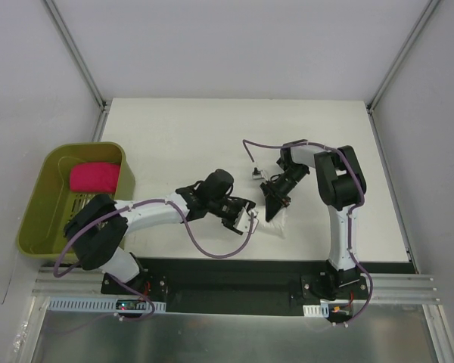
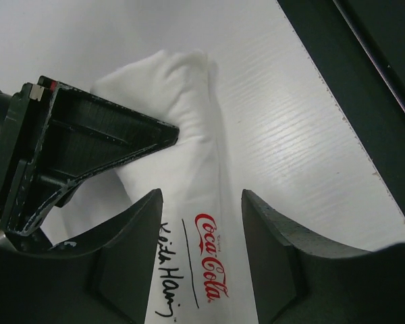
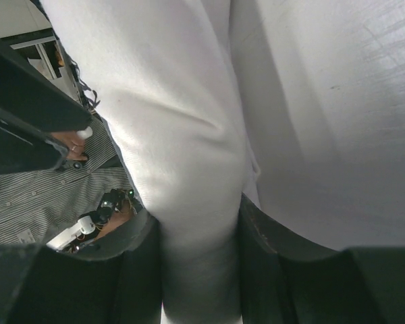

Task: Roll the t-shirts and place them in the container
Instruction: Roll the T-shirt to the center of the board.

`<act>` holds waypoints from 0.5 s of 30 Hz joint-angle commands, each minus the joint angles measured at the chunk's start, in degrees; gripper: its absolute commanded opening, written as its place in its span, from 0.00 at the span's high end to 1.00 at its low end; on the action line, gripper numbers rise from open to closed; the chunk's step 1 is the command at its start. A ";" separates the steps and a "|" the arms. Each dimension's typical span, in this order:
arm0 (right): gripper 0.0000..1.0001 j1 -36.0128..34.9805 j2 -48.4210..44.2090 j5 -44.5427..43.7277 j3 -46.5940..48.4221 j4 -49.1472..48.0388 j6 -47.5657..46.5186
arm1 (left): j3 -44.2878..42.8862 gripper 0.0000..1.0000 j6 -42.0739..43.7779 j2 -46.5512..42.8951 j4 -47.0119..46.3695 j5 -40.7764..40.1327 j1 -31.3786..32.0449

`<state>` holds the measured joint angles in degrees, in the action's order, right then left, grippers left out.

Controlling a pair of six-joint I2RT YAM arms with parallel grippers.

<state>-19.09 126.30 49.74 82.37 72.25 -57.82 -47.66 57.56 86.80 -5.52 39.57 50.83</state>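
Observation:
The white t-shirt (image 1: 277,221) lies as a tight roll on the white table near its front edge. In the left wrist view the t-shirt (image 2: 189,128) shows red "Coca-Cola" lettering and black handwriting. My left gripper (image 1: 250,219) is open; its fingers straddle the printed end of the roll (image 2: 201,260), with a small gap on the right side. My right gripper (image 1: 273,209) is shut on the other end of the roll, and the cloth (image 3: 182,135) is squeezed between its fingers (image 3: 197,270). The right gripper's finger (image 2: 88,145) shows against the roll in the left wrist view.
An olive-green bin (image 1: 30,204) stands at the table's left edge with a pink rolled cloth (image 1: 94,178) inside. The black front rail (image 2: 364,74) runs close by the roll. The right arm's wrist camera is behind the grippers.

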 commanded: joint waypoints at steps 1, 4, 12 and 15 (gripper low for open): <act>0.91 0.63 1.93 -6.49 0.51 -0.97 1.05 | -2.96 0.51 -0.26 3.01 -1.51 4.04 1.46; 0.91 0.64 2.02 -6.49 0.69 -0.97 1.22 | -3.67 0.51 2.11 6.25 -1.07 1.22 2.34; 0.91 0.72 3.60 -6.58 1.92 -0.10 2.54 | -5.43 0.45 4.04 14.17 -8.89 -10.91 3.05; 0.91 0.90 3.95 -6.23 2.45 0.52 2.45 | -6.13 0.45 6.15 16.72 -8.90 -12.76 3.05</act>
<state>-17.41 128.44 48.40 83.94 72.71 -55.68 -52.12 59.57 99.13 -10.92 33.45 53.93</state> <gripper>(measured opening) 0.406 0.548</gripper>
